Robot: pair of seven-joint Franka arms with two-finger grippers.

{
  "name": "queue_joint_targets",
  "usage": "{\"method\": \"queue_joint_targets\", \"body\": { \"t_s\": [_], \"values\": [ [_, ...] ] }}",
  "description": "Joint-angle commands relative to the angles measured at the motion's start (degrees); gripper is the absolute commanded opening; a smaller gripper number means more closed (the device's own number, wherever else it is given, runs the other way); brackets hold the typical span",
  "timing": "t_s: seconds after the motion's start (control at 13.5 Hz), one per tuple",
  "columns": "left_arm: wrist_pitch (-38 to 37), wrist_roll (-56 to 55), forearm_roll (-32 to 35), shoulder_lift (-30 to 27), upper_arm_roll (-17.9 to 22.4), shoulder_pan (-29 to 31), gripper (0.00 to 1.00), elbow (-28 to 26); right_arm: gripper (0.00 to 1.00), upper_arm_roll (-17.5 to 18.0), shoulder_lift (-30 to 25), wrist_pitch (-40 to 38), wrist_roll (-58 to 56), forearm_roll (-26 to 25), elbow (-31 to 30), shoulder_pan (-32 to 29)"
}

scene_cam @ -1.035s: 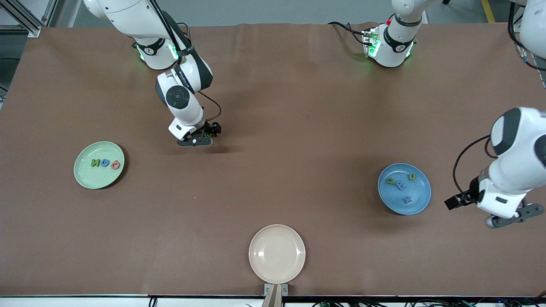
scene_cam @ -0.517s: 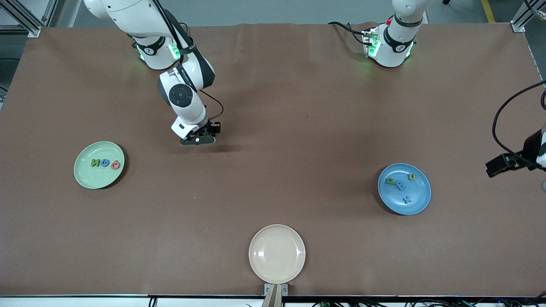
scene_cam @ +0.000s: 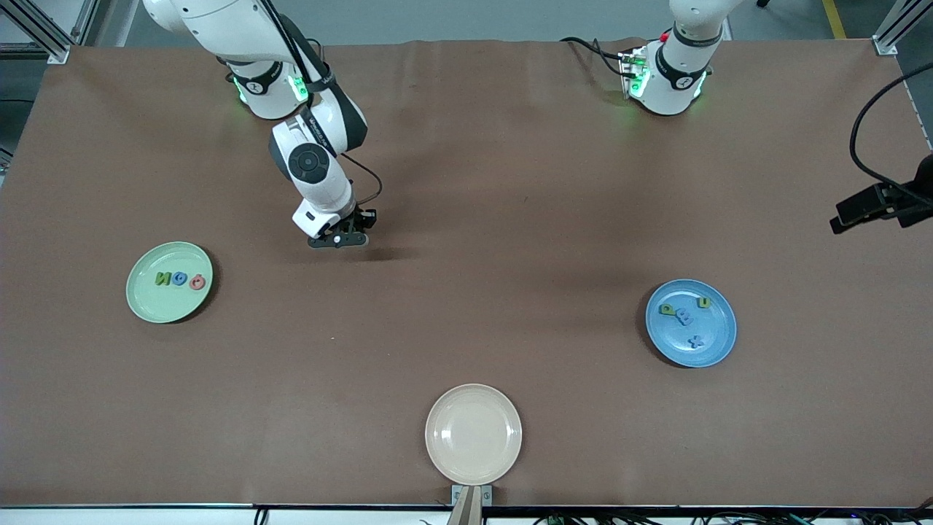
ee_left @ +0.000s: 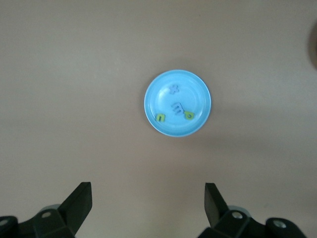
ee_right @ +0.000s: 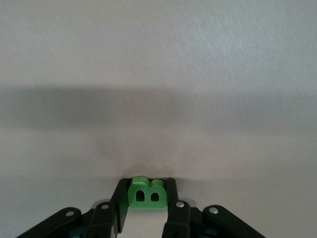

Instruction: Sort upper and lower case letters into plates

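My right gripper (ee_right: pixel 147 214) has just pinched shut on a green B (ee_right: pixel 146 194) at the table, ready to lift. My left gripper (ee_left: pixel 147 204), spread, has risen high over the blue plate (ee_left: pixel 178 102).

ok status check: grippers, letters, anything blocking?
Right gripper shut on green B, low over bare table. Left gripper open, high above blue plate. Three letters on green plate, four on blue. Nothing blocking.
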Motion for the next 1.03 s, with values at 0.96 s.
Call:
{"method": "queue_joint_targets", "body": {
  "t_s": [0.96],
  "values": [
    [0.72, 3.63, -7.47, -11.49, 28.39, -24.68, 1.00, -10.85, 0.18, -1.38, 1.45, -10.38, -58.59, -4.43, 15.31, -41.74]
  ]
}}
